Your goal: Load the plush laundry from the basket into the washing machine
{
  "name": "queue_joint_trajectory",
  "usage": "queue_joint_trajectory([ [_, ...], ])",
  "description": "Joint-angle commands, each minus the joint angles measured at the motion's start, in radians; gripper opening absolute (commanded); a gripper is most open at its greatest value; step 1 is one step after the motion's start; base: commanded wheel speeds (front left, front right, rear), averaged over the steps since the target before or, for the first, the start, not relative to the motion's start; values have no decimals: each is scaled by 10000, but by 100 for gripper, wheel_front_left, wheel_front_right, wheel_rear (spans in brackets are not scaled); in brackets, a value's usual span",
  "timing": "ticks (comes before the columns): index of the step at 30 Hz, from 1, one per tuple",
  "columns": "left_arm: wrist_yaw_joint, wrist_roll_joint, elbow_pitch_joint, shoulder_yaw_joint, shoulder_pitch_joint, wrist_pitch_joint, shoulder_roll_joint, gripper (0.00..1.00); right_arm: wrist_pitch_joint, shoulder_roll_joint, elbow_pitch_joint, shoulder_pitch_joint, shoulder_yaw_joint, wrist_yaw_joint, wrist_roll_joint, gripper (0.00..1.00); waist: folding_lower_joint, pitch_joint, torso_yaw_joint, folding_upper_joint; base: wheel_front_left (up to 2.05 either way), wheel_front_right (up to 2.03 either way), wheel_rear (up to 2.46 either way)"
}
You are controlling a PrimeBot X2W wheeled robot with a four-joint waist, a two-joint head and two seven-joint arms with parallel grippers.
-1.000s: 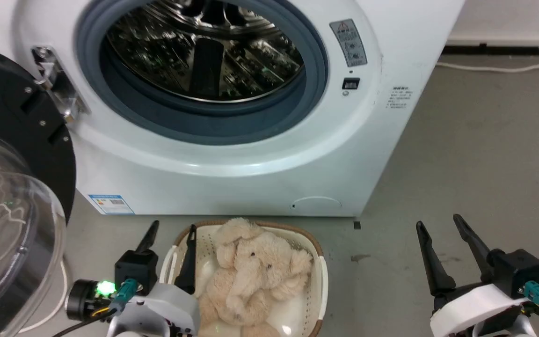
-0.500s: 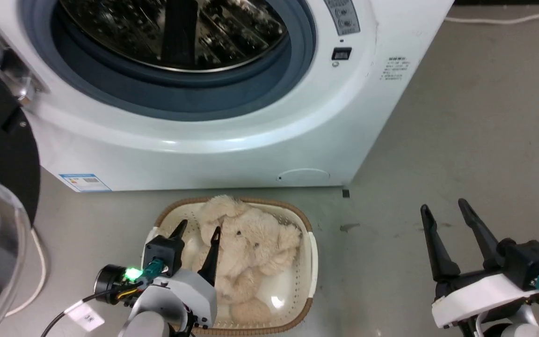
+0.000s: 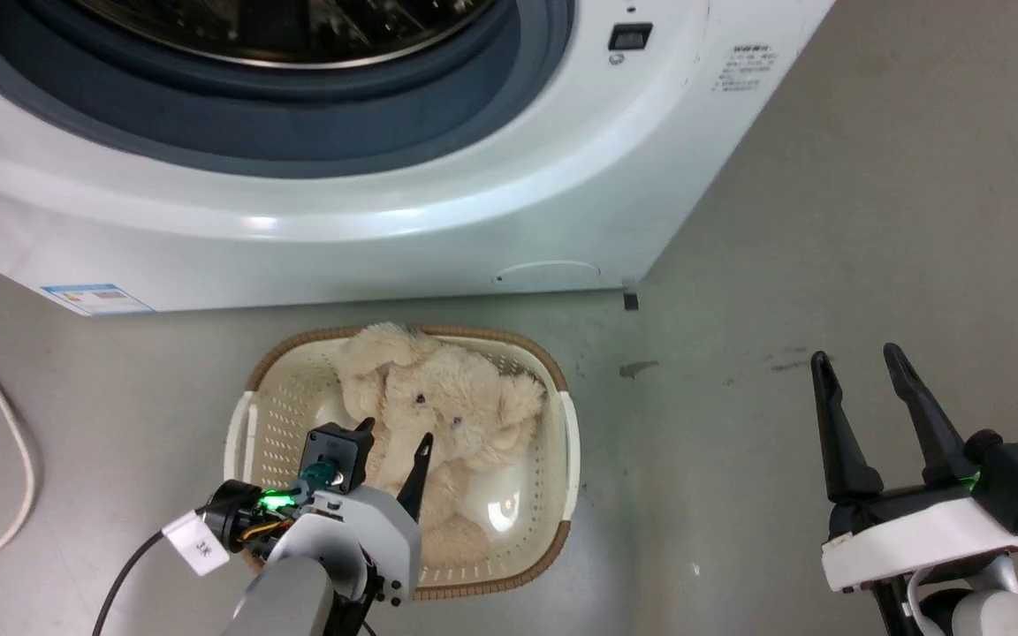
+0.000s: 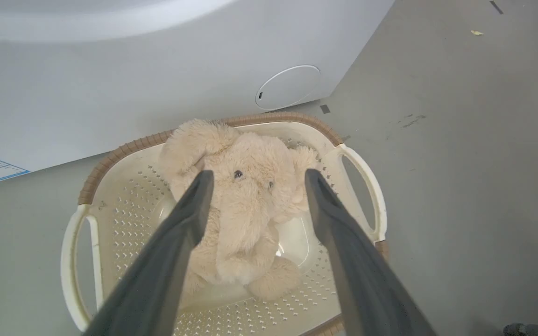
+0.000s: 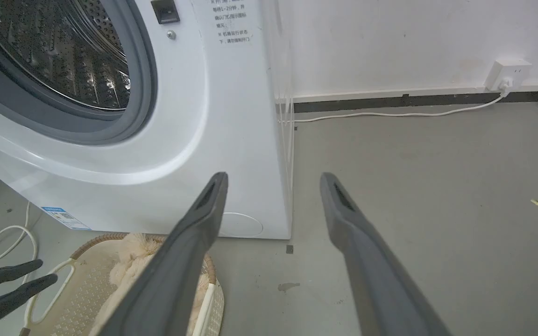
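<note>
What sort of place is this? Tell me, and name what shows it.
Likely a laundry corner: a front-loading washing machine on a bare grey floor, a basket before it, a wall socket behind.

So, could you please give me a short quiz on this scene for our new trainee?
1. True or false: the plush laundry lies in the basket.
2. Which gripper hangs over the basket? A) left B) right
3. Fill in: the right gripper, above the floor, is ____.
Key: 1 true; 2 A, the left gripper; 3 open.
</note>
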Motion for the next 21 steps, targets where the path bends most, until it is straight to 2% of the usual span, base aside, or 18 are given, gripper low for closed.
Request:
queue_joint_trajectory([
  [1, -88, -124, 424, -143, -374, -34, 91, 100, -100, -5, -58, -209, -8, 5, 141, 100, -2, 248, -122, -1, 0, 0, 0],
  [10, -185, -675, 1652, -564, -1189, 665, 178, 100, -288, -6, -79, -404, 120, 5, 380, 100, -2, 1035, -408, -1, 0, 0, 0],
  [21, -176, -1109, 2872, -1160, -2168, 1069, 784, 100, -518, -7, 64, -687, 262, 6, 687, 100, -2, 2007, -880, -1, 0, 0, 0],
])
